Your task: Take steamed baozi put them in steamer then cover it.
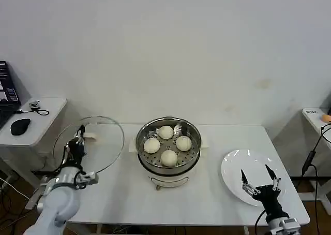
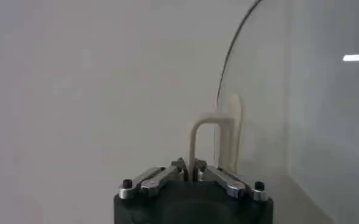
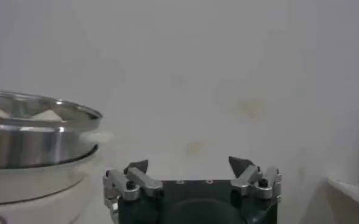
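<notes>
Left pincer (image 1: 80, 136) raised at the counter's (image 1: 119, 193) left edge, fingers pressed together on the pale handle (image 2: 216, 143) of the cover (image 1: 101, 144), held tilted on edge, clear of the counter and well left of the steamer (image 1: 168, 165). Four steamed baozi (image 1: 169, 157) seated on the perforated tray inside the steamer, mid-counter. Right pincer (image 1: 260, 179) low at the right, pointing level toward the back wall, fingers spread apart, hovering over the white plate (image 1: 232, 167), gripping nothing.

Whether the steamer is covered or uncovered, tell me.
Uncovered. The steamer stands open with four baozi on its tray; the left gripper holds the cover by its handle, off to the side.
</notes>
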